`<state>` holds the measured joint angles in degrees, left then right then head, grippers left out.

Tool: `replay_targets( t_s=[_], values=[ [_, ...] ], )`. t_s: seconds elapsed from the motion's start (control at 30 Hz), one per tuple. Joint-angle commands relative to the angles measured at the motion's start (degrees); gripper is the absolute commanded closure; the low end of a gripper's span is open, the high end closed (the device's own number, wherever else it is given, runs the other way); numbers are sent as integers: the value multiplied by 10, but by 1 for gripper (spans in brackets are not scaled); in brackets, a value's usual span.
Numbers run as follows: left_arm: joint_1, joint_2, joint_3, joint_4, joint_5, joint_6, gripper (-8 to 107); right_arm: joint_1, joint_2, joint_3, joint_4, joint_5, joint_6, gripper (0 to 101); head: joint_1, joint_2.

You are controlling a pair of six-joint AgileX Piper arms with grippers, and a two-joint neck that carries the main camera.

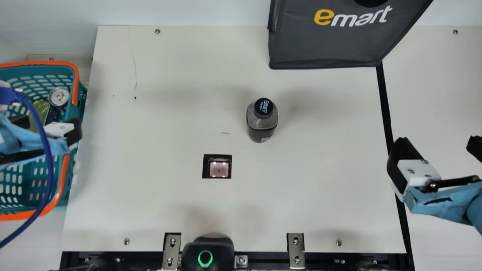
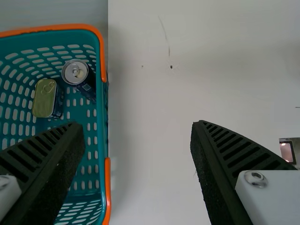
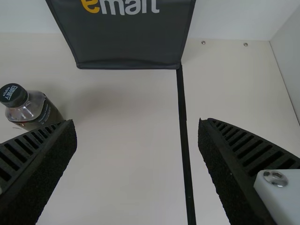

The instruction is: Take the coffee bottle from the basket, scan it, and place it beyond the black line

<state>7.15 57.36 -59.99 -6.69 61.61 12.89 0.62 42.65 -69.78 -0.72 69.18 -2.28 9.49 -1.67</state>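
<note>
The dark coffee bottle (image 1: 262,124) stands upright on the table, up and to the right of the scanner window (image 1: 218,169); in the right wrist view the bottle (image 3: 35,110) is at the left. My left gripper (image 1: 49,126) is over the teal basket (image 1: 75,165); its fingers stand wide apart with nothing between them, as the left wrist view shows for the gripper (image 2: 136,154). My right gripper (image 1: 438,148) hangs above the black line (image 1: 385,109) at the right; the right wrist view shows this gripper (image 3: 136,152) open and holding nothing.
Two cans lie in the basket, a silver-topped one (image 2: 76,71) and a gold-topped one (image 2: 44,97). A dark grey bag (image 1: 331,41) stands at the back right, its corner at the black line. A black device with a green ring (image 1: 206,256) sits at the front edge.
</note>
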Motion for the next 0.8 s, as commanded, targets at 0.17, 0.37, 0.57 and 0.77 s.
replay_targets(
  t_s=[0.17,0.37,0.57,0.77],
  values=[
    [10,-23,23,-3,5,-3,9,0,0,0,0,0,0,10,-16,1],
    [21,-42,43,-6,8,3,9,0,0,0,0,0,0,10,-16,1],
    [29,-59,61,-7,11,10,9,0,0,0,0,0,0,10,-16,1],
    [32,-72,73,-7,15,12,9,0,0,0,0,0,0,10,-16,1]
  ],
)
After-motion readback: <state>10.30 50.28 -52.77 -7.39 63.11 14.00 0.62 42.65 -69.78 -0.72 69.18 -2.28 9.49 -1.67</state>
